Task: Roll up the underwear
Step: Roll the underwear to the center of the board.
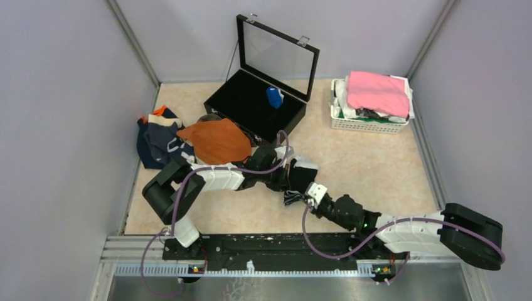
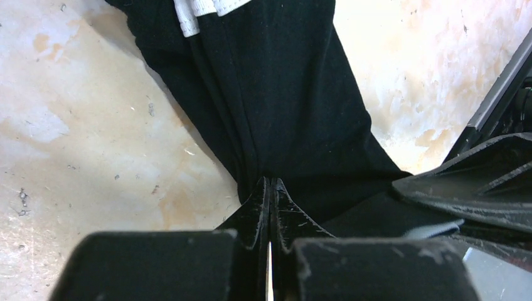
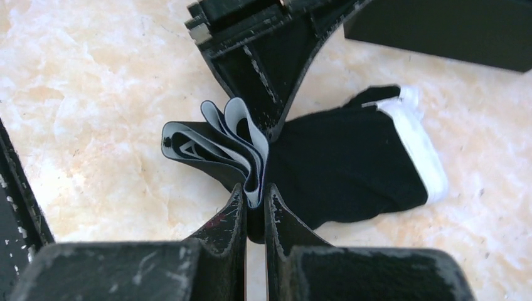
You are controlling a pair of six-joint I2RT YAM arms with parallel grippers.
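Left pincer [image 2: 270,188]: jaws pressed together, clamped on a thin fold of the black soft-knit boxer brief with white leg hems. Right pincer [image 3: 254,195]: jaws nearly together, clamped on several stacked layers of the same garment's grey-backed elastic band [image 3: 235,135].

Location: brief held between the two pincers, low on the mottled beige tabletop [image 3: 94,94], near the front of the black hard case with glass lid [image 1: 254,103]. Dark cloth running away from each set of tips. Far end lying on the surface in the right wrist view.

Handling, as judged:
- Light and limp, no stiffness of its own.
- Likely to sag, bunch, or slip from a shallow pinch.
- Not fragile.
- Elastic band the firmest part and the best hold; a grip at each end advised to keep the cloth flat for rolling.

Heap of rust-orange and navy briefs [image 1: 201,141] well apart, to the left.
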